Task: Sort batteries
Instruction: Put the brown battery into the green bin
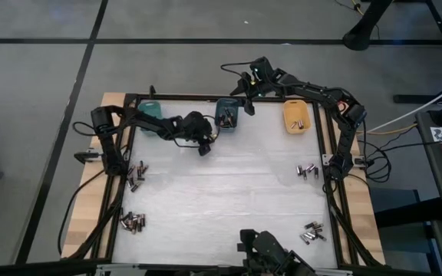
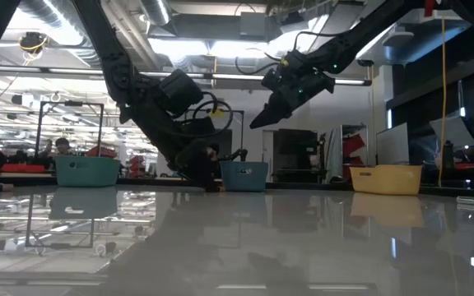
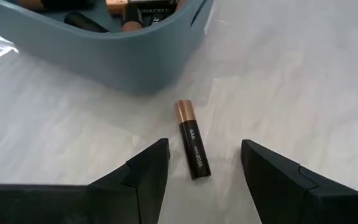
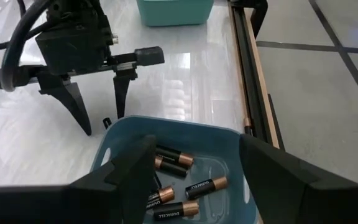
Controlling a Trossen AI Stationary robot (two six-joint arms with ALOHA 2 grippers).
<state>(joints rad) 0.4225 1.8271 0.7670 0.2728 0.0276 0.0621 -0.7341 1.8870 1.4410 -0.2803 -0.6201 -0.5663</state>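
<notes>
A black battery with a coppery end [image 3: 192,139] lies flat on the white table beside the blue bin [image 3: 104,50]. My left gripper [image 3: 204,165] is open and low over the table, one finger on each side of that battery without touching it; the high view shows the left gripper [image 1: 204,146] just on the near side of the blue bin [image 1: 226,113]. My right gripper [image 4: 197,168] is open and hangs above the blue bin [image 4: 229,146], which holds several batteries [image 4: 178,186]. Further heaps of batteries lie at the left [image 1: 136,175] and right [image 1: 307,170].
A teal bin [image 1: 150,110] stands at the far left and an orange bin [image 1: 296,116] at the far right, with the blue bin between them. Two more battery heaps lie near the front corners [image 1: 132,222] [image 1: 313,231]. A black frame [image 1: 121,153] edges the table.
</notes>
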